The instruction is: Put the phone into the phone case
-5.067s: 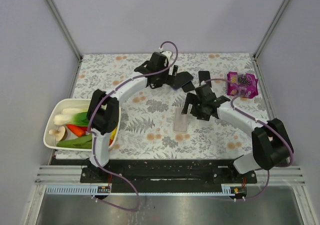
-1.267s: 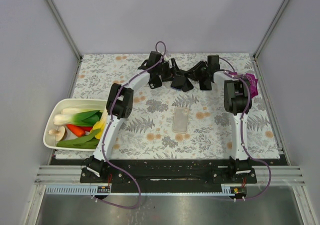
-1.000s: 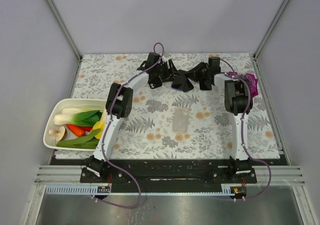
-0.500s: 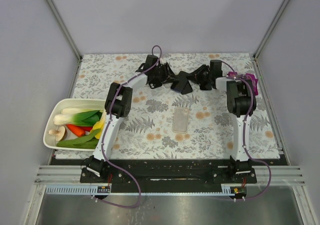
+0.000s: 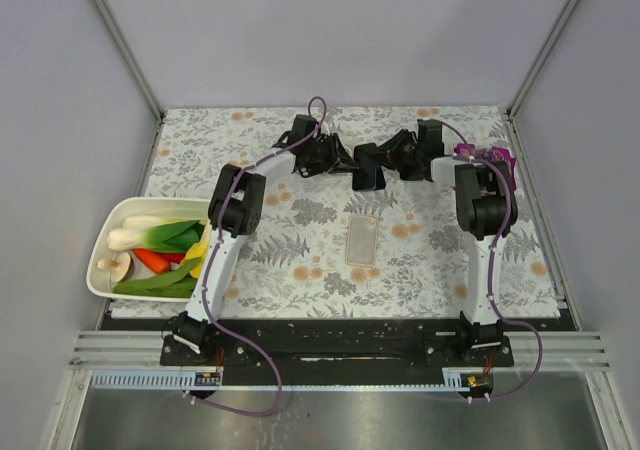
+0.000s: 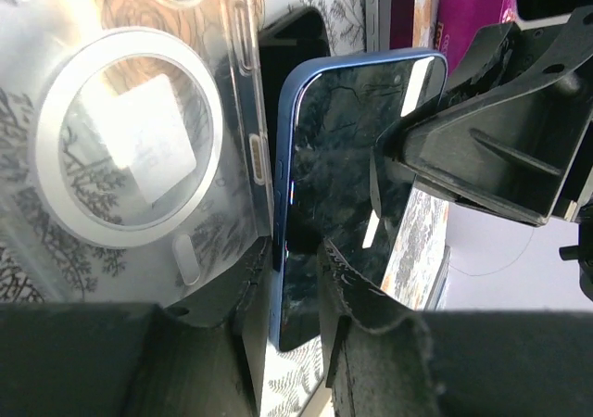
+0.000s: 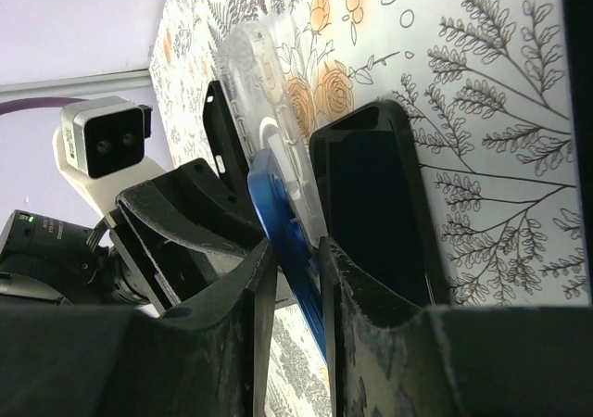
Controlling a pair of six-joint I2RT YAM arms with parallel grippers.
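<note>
In the lower centre, the right gripper [image 7: 296, 261] holds the blue phone [image 7: 278, 218] between its fingers. A clear case [image 7: 269, 93] stands against the phone, and a flat black piece [image 7: 380, 204] lies to its right.

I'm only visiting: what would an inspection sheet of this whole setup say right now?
Surface: floral table.
Job's things: blue phone held between both grippers at the far side; clear phone case up against the phone.
Clutter: white tub of vegetables, purple packet, black case.
Grippers: left gripper and right gripper both shut on the phone, from opposite ends.
Cables: purple cables along both arms.
Surroundings: grey walls, metal frame.
</note>
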